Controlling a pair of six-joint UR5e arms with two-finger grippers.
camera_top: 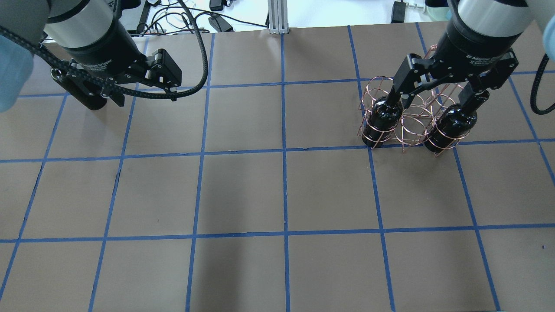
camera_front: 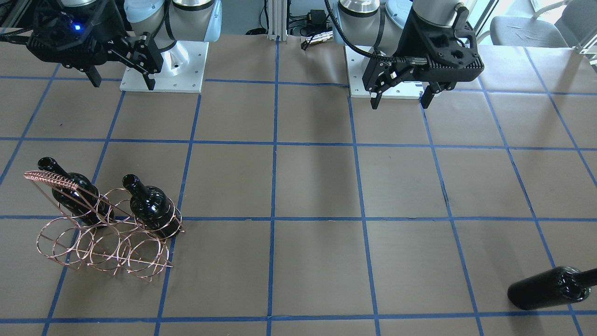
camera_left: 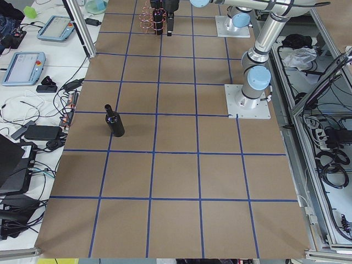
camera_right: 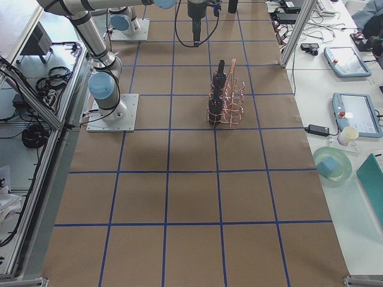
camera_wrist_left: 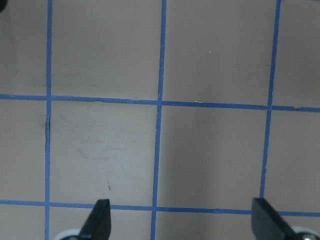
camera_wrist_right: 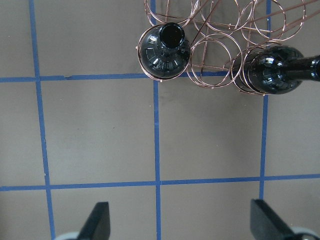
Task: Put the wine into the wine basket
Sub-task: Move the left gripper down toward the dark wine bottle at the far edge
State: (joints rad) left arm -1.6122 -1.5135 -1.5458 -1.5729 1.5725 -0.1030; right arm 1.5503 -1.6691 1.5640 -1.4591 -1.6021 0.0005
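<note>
The left hand (camera_front: pixel 400 100) is hanging above the bench (camera_front: pixel 317 186) with its two black fingers spread wide and nothing between them. The right hand (camera_front: pixel 122 83) is also hanging with its fingers wide apart and empty, on the robot's side of the basket (camera_front: pixel 107 247).

The basket is standing on the robot's right part of the bench. It is made of thin copper-coloured wire that is bent into round rings in two rows. Its slanted handle is wrapped in a tight coil. Two glossy black glass bottles are standing upright in the row nearer to the robot, one bottle (camera_front: pixel 77 193) under the handle and the other bottle (camera_front: pixel 151 207) with one ring between them.

The third bottle (camera_front: pixel 548 288) is standing by itself on the robot's left part of the bench, near the edge far from the robot. It is well apart from the basket, and no hand is touching it. Its body is round and shiny, and its neck is long and narrow.

Matte brown paper is covering the bench, and blue tape lines are dividing it into squares.
</note>
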